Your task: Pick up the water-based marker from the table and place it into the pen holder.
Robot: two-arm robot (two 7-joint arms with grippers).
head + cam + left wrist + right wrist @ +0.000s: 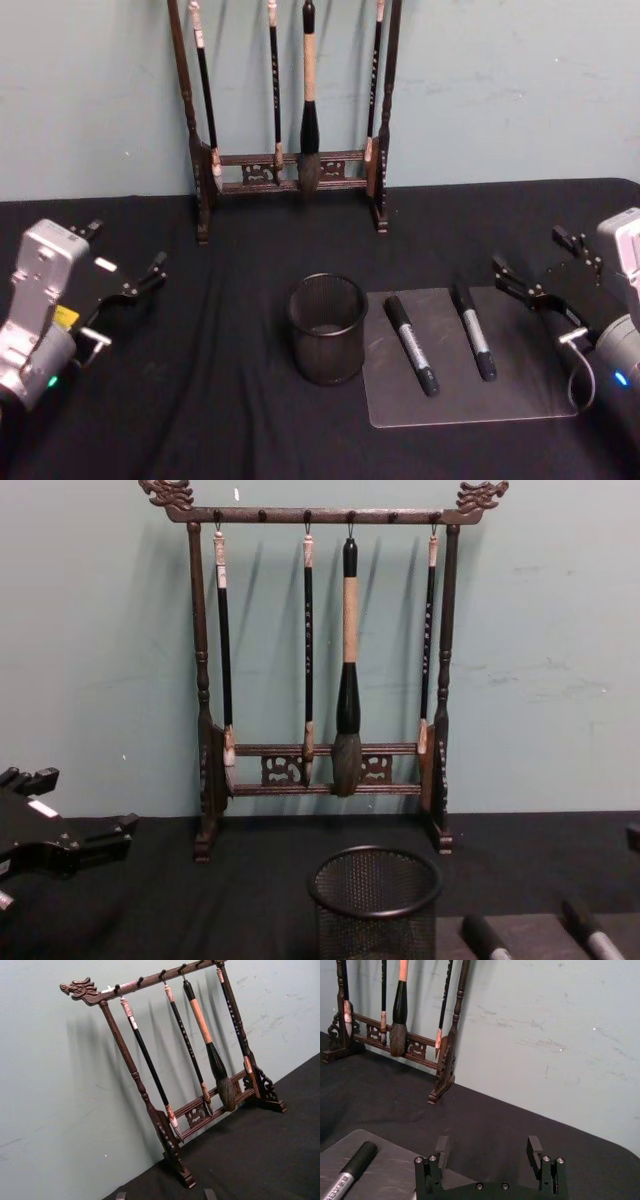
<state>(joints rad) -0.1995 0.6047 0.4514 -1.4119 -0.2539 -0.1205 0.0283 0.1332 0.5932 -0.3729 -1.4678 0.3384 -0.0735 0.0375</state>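
Note:
The black wire-mesh pen holder [327, 328] stands upright near the middle of the black-clothed table [220, 410]; its rim also shows in the chest view [375, 882]. Just right of it, two black water-based markers with grey labels, one [412, 343] nearer the holder and one [474, 330] farther right, lie side by side on a thin grey mat [500, 395]. My right gripper [540, 258] hovers open at the mat's right edge with nothing between its fingers [535, 1149]; a marker end [350, 1170] shows beside it. My left gripper [125, 252] stands open at the far left, well away from the holder.
A tall dark wooden rack [290, 170] hung with several calligraphy brushes stands at the back of the table against a pale green wall, behind the pen holder. Bare black cloth lies between the left gripper and the holder.

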